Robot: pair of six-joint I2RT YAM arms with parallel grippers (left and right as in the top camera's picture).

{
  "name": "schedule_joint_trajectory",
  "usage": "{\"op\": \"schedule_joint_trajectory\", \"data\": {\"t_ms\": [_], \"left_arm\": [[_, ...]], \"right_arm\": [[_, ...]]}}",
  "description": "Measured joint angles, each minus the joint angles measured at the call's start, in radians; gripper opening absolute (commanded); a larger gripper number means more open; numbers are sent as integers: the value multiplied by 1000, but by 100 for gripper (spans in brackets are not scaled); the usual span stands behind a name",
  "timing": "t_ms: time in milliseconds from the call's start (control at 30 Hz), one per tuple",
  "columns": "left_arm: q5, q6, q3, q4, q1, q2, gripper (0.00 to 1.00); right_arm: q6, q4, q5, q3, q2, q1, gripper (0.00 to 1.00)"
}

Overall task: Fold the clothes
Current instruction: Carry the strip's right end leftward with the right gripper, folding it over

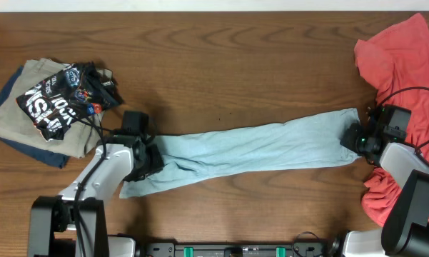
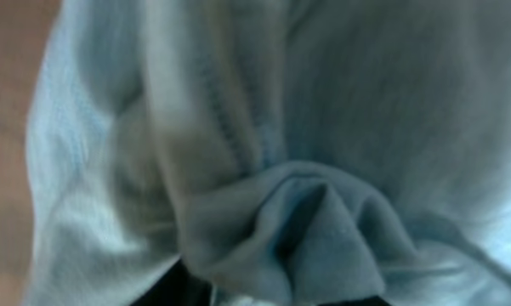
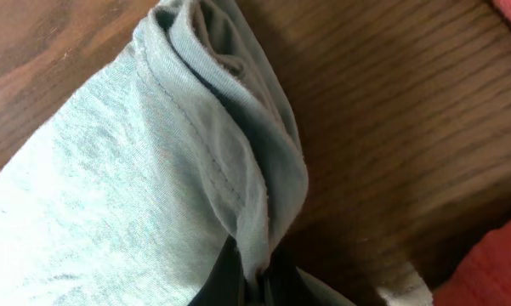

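The light blue T-shirt (image 1: pixel 250 148) lies stretched into a long band across the table between my two grippers. My left gripper (image 1: pixel 151 158) is closing on its left end, where the cloth bunches (image 2: pixel 315 238). My right gripper (image 1: pixel 357 139) is shut on its right end, pinching a folded hem (image 3: pixel 255 212). The coral-red shirt (image 1: pixel 407 57) lies crumpled at the right edge, under and behind my right arm; a corner shows in the right wrist view (image 3: pixel 493 263).
A pile at the far left holds a black tee with white lettering (image 1: pixel 61 96) on khaki (image 1: pixel 28 118) and navy (image 1: pixel 46 155) garments. The wooden table (image 1: pixel 221 57) shows behind the blue shirt.
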Motion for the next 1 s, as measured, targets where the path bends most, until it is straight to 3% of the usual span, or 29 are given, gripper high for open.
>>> {"op": "schedule_joint_trajectory", "data": {"t_ms": [233,433,533,800,1000], "left_arm": [[-4,-1,39,246,17,86,33],[30,-1,101,284,85,147,33],[69,8,119,258,106,157,42],[131,32,152,80,119,148,51],[142,49,111,-75,119,56,60]], "right_arm": [[0,-2,0,0,0,0,1],[0,0,-2,0,0,1,1],[0,0,-3,0,0,1,1],[0,-1,4,0,0,1,1],[-11,-130,67,65,0,1,1]]}}
